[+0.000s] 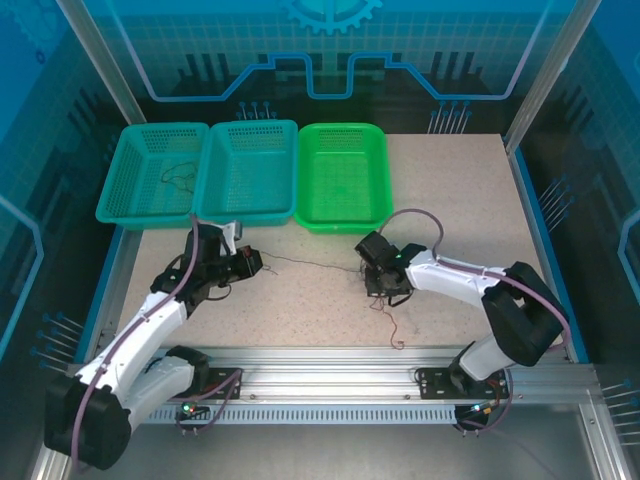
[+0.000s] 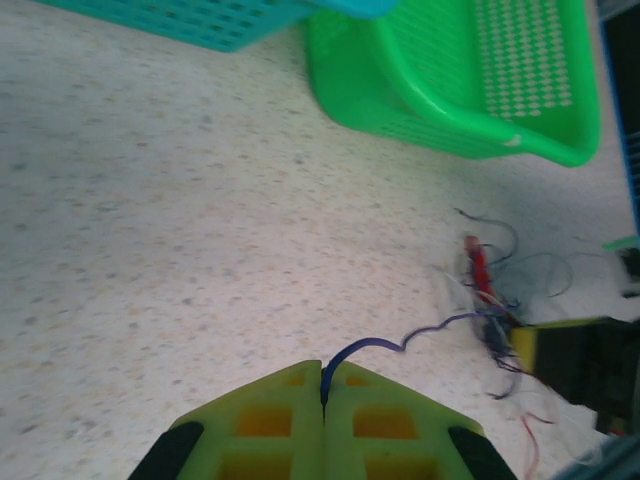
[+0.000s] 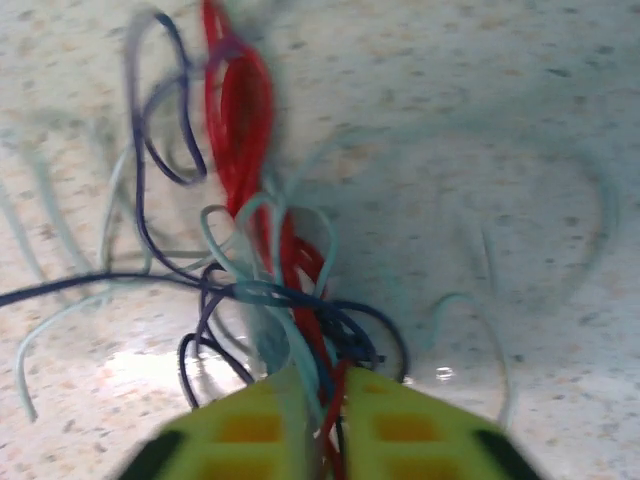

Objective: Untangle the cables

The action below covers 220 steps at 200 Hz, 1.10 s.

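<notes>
We saw a speckled table (image 1: pixel 300 320) with a green basket (image 1: pixel 343 175) at the back. In front of the basket, our right gripper (image 3: pixel 318 415) pinched the knot of cables (image 3: pixel 245 120). Front-left of the basket, our left gripper (image 2: pixel 322 390) pinched one dark cable (image 2: pixel 372 343) running from the knot.

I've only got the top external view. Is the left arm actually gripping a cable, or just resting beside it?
Observer: Gripping. The left fingers are shut on one dark cable.
Operator: Where does it run?
Observer: Across the table into the tangle.
Operator: And the right fingers?
Observer: The right fingers are shut on that tangle, with red, dark and pale strands bunched between them.
</notes>
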Motion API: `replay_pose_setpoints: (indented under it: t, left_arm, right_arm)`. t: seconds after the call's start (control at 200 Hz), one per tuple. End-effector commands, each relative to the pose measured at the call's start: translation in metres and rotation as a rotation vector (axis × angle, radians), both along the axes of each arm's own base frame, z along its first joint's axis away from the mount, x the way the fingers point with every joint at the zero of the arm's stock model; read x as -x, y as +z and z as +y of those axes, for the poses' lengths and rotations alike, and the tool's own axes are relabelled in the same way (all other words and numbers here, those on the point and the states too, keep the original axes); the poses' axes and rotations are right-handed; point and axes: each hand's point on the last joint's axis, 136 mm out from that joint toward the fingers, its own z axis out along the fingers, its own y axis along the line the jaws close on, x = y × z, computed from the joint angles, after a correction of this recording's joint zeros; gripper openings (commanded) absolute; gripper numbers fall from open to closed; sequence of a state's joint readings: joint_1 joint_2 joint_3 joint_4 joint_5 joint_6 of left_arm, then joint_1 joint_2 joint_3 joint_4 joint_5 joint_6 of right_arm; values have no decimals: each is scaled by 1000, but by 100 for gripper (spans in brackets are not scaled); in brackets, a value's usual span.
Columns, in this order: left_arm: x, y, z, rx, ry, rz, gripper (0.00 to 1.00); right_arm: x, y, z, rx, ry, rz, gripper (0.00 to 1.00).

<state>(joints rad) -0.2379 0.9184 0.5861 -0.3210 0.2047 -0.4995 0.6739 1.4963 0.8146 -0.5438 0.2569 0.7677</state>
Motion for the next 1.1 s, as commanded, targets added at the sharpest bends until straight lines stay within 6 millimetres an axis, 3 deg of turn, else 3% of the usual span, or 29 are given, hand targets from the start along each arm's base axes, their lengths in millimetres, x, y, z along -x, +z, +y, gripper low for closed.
replay_pose_setpoints:
  t: [0.0,0.055,0.115,0.165,0.295,0.365,0.41,0.47,0.6,0.705,0.78,0.825,0.905,1.096]
  left_arm:
    - [18,-27,54,-147,220,135,0]
    - [26,-39,66,-162,283,177,0]
    - [25,-44,57,-110,259,173,0]
    - [23,-49,49,-66,243,190,0]
    - [16,-53,2,17,64,138,4]
    - [14,-52,-16,-35,-10,94,15]
    - [12,-50,-22,-50,-40,70,28]
    - [9,-40,-31,-47,-84,17,39]
    - [6,6,-66,-38,-270,-222,46]
    - [17,45,-105,-49,-481,-442,52]
    - [26,61,-128,-111,-613,-568,55]
    - [27,66,-138,-174,-669,-630,56]
    - [21,71,-149,-274,-723,-714,59]
    - [21,70,-188,-318,-901,-810,65]
  right_arm:
    - [-5,13,-49,-3,-123,-62,0]
    - [-7,22,-71,-32,-170,-109,0]
    - [-11,35,-84,-71,-180,-168,0]
    - [-15,46,-84,-102,-148,-207,0]
    - [-23,74,-51,-231,28,-271,0]
    - [-24,87,-32,-299,134,-283,0]
    - [-23,96,-21,-335,201,-290,0]
    - [-22,108,-13,-355,262,-303,0]
    - [-18,133,-3,-382,360,-330,0]
    - [-15,151,6,-417,412,-353,0]
    - [-11,155,10,-434,435,-352,0]
    - [-13,168,13,-440,445,-376,0]
    - [-10,172,18,-454,466,-374,0]
    - [-4,179,29,-471,503,-377,0]
